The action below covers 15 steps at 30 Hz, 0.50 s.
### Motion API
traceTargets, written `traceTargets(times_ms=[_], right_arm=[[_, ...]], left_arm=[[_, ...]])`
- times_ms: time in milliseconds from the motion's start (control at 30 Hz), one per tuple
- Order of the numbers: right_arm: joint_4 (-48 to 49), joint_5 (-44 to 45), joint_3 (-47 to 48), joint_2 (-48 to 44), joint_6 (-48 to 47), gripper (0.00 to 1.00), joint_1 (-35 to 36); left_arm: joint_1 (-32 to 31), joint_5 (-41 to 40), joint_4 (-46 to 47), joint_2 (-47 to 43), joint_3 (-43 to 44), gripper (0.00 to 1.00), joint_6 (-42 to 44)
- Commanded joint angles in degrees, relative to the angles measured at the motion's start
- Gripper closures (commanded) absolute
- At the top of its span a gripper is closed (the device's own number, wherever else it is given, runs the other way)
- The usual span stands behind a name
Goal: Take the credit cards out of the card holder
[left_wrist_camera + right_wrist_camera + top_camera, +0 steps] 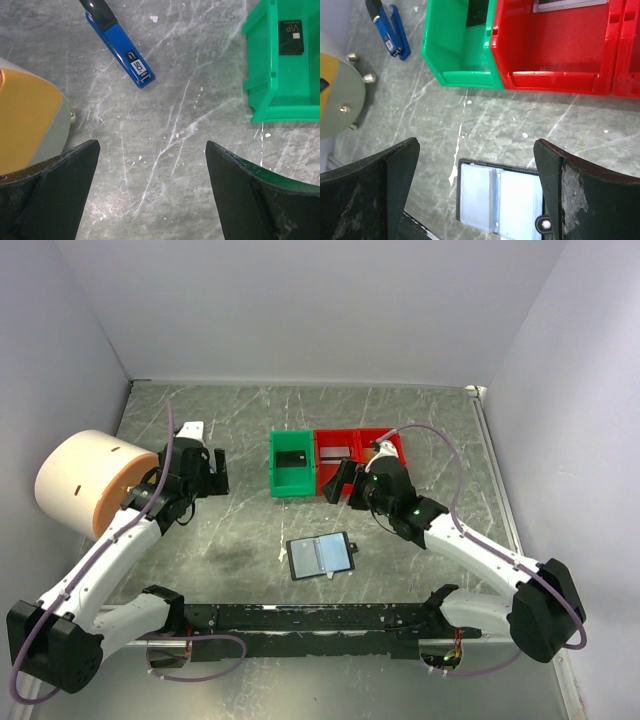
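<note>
The black card holder lies open and flat on the table, pale blue sleeves up; it also shows in the right wrist view with its snap stud at the right. A black card lies in the green bin, also seen in the left wrist view. A silvery card lies in the red bin. An orange-gold card lies in the second red bin. My right gripper is open and empty, above the table between bins and holder. My left gripper is open and empty, left of the green bin.
A large peach drum stands at the left, beside my left arm. A blue and black stick-shaped object lies on the table between drum and green bin. A second red bin is at the right. Walls close in on three sides.
</note>
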Motion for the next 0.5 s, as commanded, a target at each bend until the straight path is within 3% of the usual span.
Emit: traceTargets(times_ms=[0,200,467], right_arm=[[-8.33,8.34,3.34,-1.93,-3.93,0.0,3.7],[-14.01,11.85,6.23,-0.21,-5.93,0.04,9.21],[-17.88,19.05,9.43,7.51,0.82,0.14,20.29]], left_arm=[[1.73,-0.85,1.92,-1.73,0.41,0.0,-0.67],[3.31,-0.8,1.11,-2.04,0.83,0.0,-1.32],[3.41,-1.3,1.98,-3.28,-0.22,0.01,0.15]])
